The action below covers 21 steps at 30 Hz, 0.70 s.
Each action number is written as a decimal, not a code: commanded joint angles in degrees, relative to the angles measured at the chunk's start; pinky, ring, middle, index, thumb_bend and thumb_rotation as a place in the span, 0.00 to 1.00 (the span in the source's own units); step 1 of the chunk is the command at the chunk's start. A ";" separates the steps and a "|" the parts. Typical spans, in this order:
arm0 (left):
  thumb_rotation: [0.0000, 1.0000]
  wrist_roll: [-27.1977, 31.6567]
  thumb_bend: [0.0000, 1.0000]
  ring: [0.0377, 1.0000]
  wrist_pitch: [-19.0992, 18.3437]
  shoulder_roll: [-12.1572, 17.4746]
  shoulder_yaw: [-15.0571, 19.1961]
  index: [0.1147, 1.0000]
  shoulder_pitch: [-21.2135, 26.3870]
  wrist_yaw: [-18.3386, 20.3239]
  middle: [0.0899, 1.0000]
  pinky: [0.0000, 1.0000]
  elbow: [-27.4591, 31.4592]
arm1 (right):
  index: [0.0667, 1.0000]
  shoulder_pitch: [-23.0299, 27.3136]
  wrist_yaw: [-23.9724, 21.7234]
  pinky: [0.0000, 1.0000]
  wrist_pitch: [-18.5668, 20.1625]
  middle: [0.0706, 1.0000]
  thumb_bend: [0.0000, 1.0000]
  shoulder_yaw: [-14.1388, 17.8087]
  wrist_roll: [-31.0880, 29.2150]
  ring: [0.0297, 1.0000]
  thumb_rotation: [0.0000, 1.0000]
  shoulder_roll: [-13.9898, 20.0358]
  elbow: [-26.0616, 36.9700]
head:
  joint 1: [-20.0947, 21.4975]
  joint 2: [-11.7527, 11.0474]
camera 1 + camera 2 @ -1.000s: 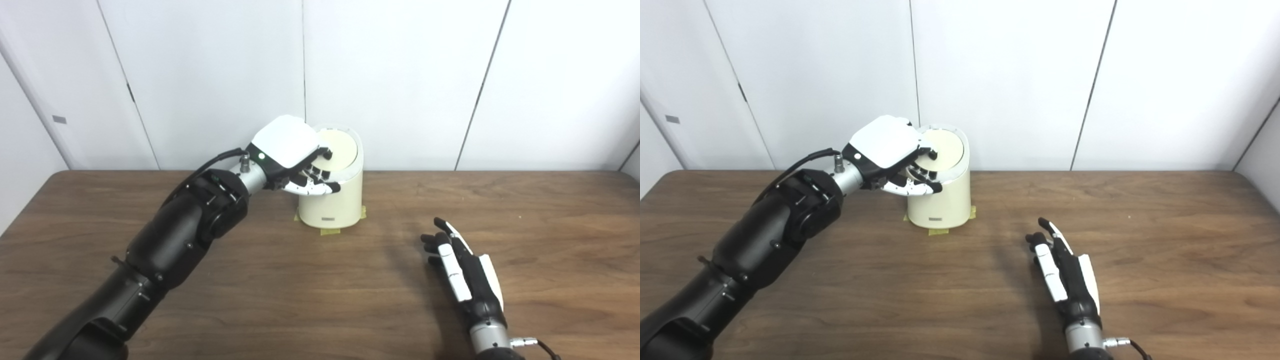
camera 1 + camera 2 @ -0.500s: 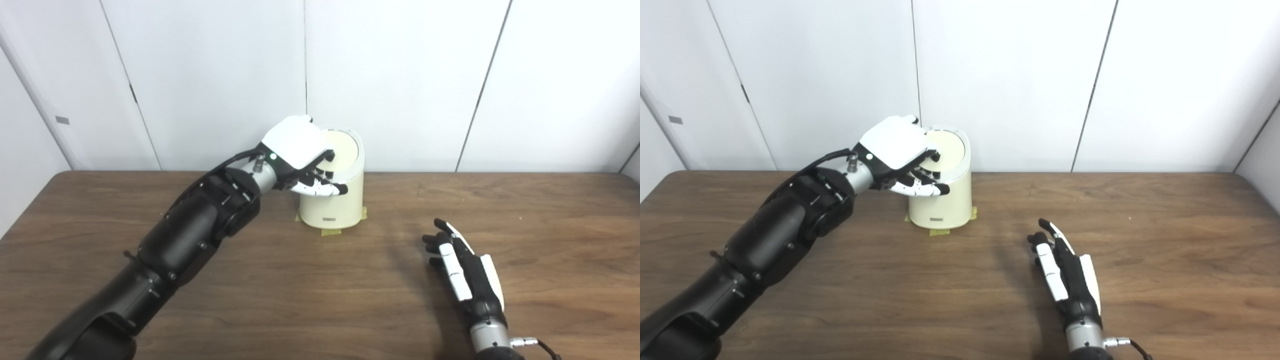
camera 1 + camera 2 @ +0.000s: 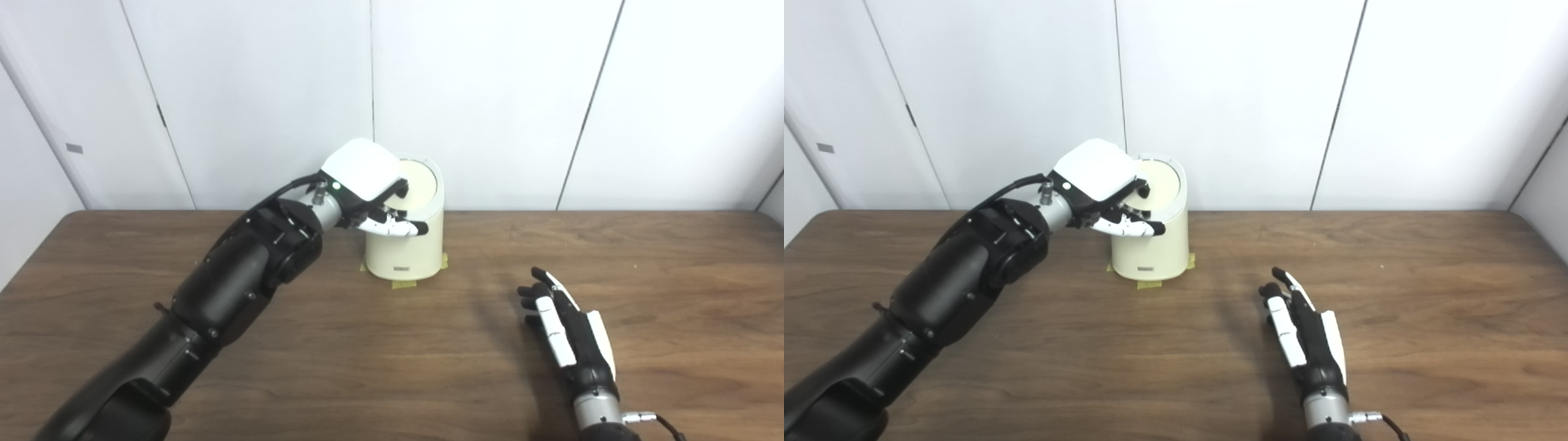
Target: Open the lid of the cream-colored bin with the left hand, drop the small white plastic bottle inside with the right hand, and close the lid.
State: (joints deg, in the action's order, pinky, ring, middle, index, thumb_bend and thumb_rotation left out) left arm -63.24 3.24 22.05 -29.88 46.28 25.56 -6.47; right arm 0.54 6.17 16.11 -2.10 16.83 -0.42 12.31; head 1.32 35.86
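Observation:
The cream-colored bin [image 3: 405,250] stands at the back middle of the brown table [image 3: 367,343], its base on yellow tape. Its round lid [image 3: 420,181] lies down in the rim, tilted toward me. My left hand [image 3: 367,184] is at the bin's upper left edge: the fingers rest on the lid and the thumb reaches out just in front of the rim, with nothing clearly held. My right hand [image 3: 566,324] is held on its side, partly open, above the table to the bin's front right, empty. No small white bottle is in view.
White wall panels [image 3: 490,92] stand right behind the bin. The left forearm [image 3: 245,275] crosses the table's left half. Bare tabletop lies between the bin and the right hand and to the far right.
My left hand has shifted slightly right along the bin's rim, and its fingers have stretched out further. The lid, bin and right hand have not moved.

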 commanded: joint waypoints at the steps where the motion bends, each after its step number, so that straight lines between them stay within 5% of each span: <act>1: 0.90 1.39 0.54 0.80 0.73 1.80 0.78 0.67 -1.46 -0.18 0.73 0.83 0.41 | 0.87 1.24 0.49 0.73 -0.14 0.76 0.49 0.48 0.33 0.78 1.00 0.14 1.29 | 0.07 0.06; 8: 0.78 6.26 0.52 0.74 -0.64 0.43 7.06 0.69 -2.86 -6.45 0.70 0.70 2.05 | 0.87 1.09 0.40 0.71 0.04 0.76 0.48 0.69 0.60 0.77 1.00 0.27 1.75 | -0.06 0.60; 13: 0.48 21.88 0.49 0.71 -7.74 -6.38 19.39 0.71 -4.38 -8.24 0.69 0.63 3.18 | 0.87 1.06 0.33 0.69 0.75 0.76 0.48 0.60 1.06 0.76 1.00 0.26 1.74 | -0.11 0.74; 15: 0.44 26.44 0.45 0.70 -10.64 -8.29 22.92 0.72 -4.36 -8.00 0.69 0.61 3.74 | 0.87 1.07 0.24 0.73 0.94 0.75 0.47 0.48 1.21 0.77 1.00 0.35 1.80 | -0.21 0.67; 21: 0.59 42.55 0.37 0.78 -17.18 -10.74 32.01 0.80 -5.27 -7.83 0.77 0.73 7.62 | 0.88 1.04 0.03 0.74 1.08 0.76 0.48 0.38 1.10 0.79 1.00 0.72 1.64 | 0.10 0.78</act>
State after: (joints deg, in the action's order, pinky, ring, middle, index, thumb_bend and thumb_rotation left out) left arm -23.68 -13.63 10.92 0.73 38.57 19.02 -1.06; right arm 0.66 6.15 17.30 -1.97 17.35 -0.41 13.06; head 1.40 36.56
